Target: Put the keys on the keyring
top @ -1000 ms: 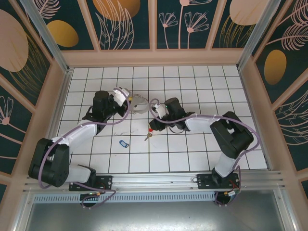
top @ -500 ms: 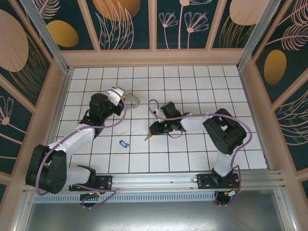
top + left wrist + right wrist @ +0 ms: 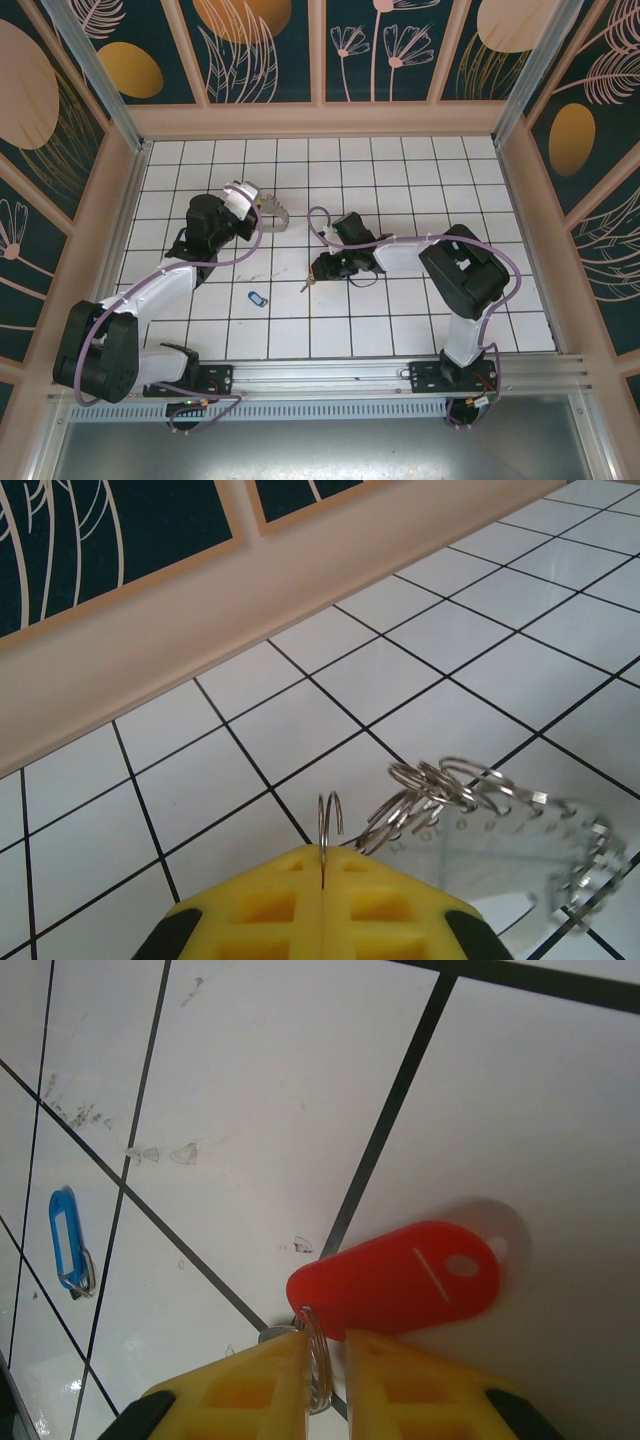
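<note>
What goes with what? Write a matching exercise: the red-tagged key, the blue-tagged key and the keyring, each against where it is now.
1. red-tagged key
2. blue-tagged key
3. keyring

A. gripped by the left claw
B. its small ring between the fingers of the right claw
C. lying free, apart from both claws

Pairs: 1-B, 2-C, 3-A.

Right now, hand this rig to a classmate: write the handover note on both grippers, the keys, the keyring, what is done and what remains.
Left gripper: shut on a small wire loop of the keyring, left of centre.
Right gripper: closing on the split ring of the red key tag, mid-floor.
Blue key tag: loose on the tiles, left of the red one.
Done: keyring gripped, apart from the red tag.
To do: thread red, then blue, onto the keyring; neither is on it.
</note>
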Tool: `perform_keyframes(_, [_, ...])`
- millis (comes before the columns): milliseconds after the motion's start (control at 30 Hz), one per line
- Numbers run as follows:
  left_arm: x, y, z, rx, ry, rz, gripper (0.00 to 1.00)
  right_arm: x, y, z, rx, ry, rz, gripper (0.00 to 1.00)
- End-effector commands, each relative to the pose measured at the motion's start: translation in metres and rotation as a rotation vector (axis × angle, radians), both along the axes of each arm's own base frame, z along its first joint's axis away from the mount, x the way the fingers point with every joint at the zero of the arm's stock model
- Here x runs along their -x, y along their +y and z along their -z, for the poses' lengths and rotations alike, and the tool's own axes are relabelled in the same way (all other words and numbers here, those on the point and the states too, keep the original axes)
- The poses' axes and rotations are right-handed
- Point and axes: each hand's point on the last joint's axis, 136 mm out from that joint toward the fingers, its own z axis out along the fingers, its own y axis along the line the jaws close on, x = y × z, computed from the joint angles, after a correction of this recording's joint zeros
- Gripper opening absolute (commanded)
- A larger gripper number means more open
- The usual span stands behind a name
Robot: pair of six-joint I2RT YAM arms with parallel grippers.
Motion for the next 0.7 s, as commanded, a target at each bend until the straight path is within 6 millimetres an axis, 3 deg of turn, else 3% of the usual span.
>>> perform_keyframes(0, [-0.0001, -0.0022, -0.0195, 0.035, -0.054, 0.014, 0.0, -0.0022, 0.0127, -0.0086, -0.039, -0.007, -0.014, 0.17])
perform_keyframes(667, [0.0015, -0.0071, -0.0111, 0.034, -0.027, 0.047, 0.0, -0.0035, 0.0186, -0.0041, -0.013, -0.008, -0.023, 0.15])
